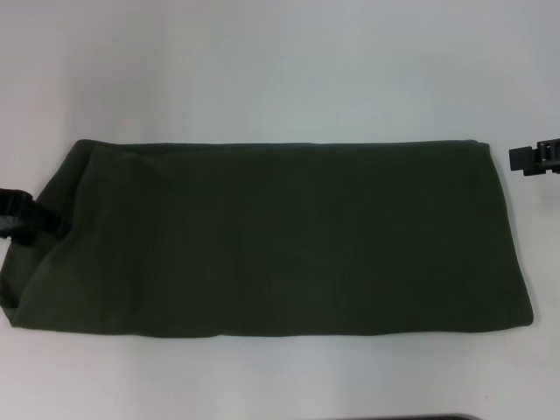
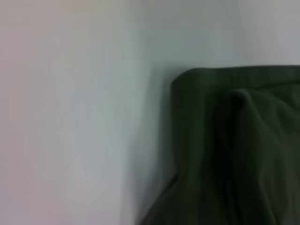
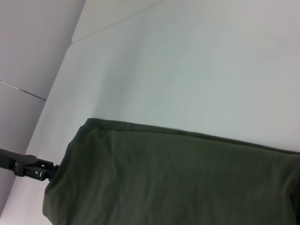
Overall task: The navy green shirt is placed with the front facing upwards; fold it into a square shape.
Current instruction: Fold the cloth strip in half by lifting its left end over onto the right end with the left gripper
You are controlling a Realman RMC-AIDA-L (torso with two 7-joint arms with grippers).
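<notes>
The dark olive-green cotton shirt (image 1: 280,241) lies flat on the white table (image 1: 280,70), folded into a long horizontal band that spans most of the head view. Far edge is straight and crisp; near edge runs roughly parallel to it. The end on the robot's right is squared off. The end on the robot's left is rounder and bunched, with soft creases running along the cloth.

No lettering, print or neck tag shows on the upward face — only plain green fabric, so nothing readable.

Left gripper (image 1: 24,219) sits at the shirt's left end, black hardware touching or overlapping the cloth edge. Can't tell whether its fingers are parted or closed, or whether they hold any fabric. The left wrist view shows only a rounded, folded corner of the shirt (image 2: 234,150) against the table (image 2: 70,112); no fingers visible there.

Right gripper (image 1: 535,157) hangs just beside the shirt's far right corner, apart from the cloth, over bare table. Finger state can't be read either.

Right wrist view: shirt (image 3: 178,178) stretching away across the table (image 3: 197,61), with the left gripper (image 3: 35,170) at its far end — black, right at the fabric edge.
</notes>
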